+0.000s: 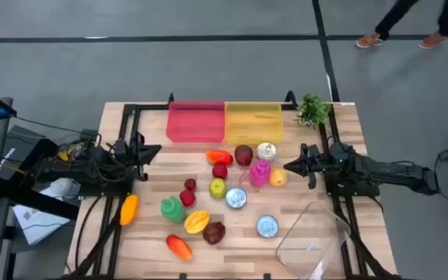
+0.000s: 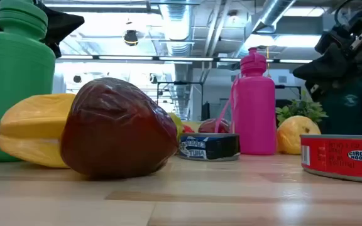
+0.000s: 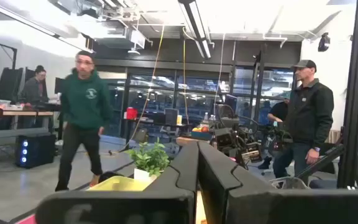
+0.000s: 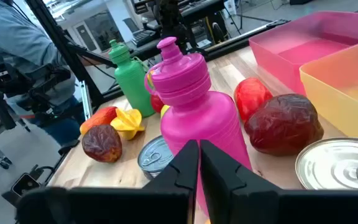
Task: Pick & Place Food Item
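While claws idle, glossy wrinkled fruit (image 2: 115, 129), ribbed tin (image 2: 341, 156)

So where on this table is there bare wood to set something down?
Bare wood runs along the wooden table between the orange fruit and the green bottle. The middle is crowded, from the pink bottle to the blue-lidded can.

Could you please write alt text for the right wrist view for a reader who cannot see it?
The right end effector, shut, points at a pink bottle standing on a wooden table. Around it lie dark red fruit, a tin can, a green bottle and pink and yellow bins.
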